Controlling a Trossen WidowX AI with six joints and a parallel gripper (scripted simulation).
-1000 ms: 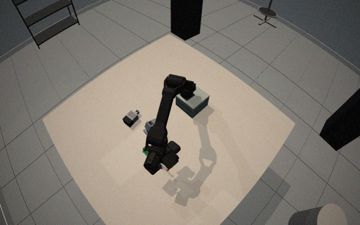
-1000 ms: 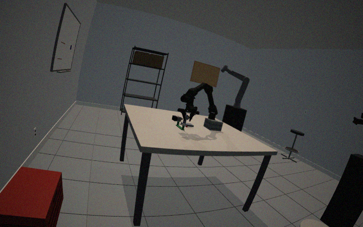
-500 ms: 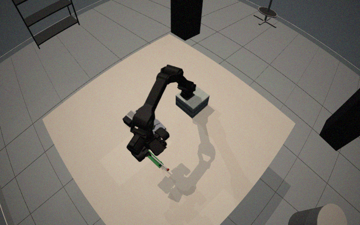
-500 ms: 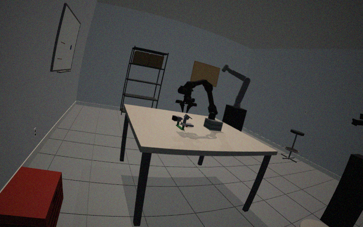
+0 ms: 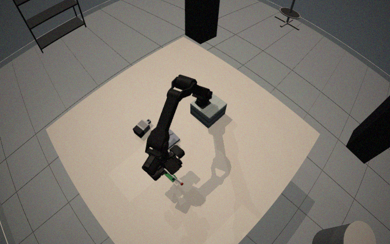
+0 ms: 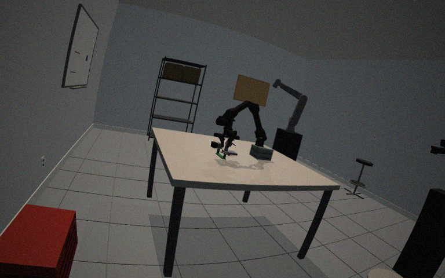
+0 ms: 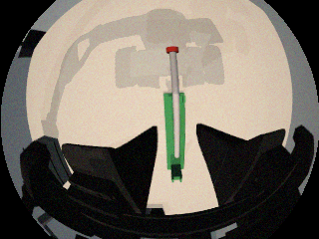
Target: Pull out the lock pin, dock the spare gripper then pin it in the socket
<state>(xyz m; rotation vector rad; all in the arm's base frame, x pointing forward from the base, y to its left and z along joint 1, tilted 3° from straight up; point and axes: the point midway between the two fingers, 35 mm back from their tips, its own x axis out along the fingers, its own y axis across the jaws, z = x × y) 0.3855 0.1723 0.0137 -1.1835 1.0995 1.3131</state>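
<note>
Already out of socket: pin (image 5: pixel 177 180) (image 6: pixel 228 154) (image 7: pixel 173 75), at green stand (image 5: pixel 169 176) (image 6: pixel 220 155) (image 7: pixel 168 119). Above stand: robot gripper (image 5: pixel 165 169) (image 6: pixel 223 147) (image 7: pixel 177 129), partly open, empty. To do: docking spare gripper (image 5: pixel 141 128) (image 6: pixel 215 144), locking.

Background furniture around the room
A tall black metal shelf unit (image 5: pixel 35 39) (image 6: pixel 156 98) is standing behind a red box-shaped cabinet (image 6: pixel 36 236).

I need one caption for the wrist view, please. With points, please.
Open gripper (image 7: pixel 177 129) above a red-headed pin (image 7: pixel 174 105) lying along a green holder (image 7: pixel 167 119).
</note>
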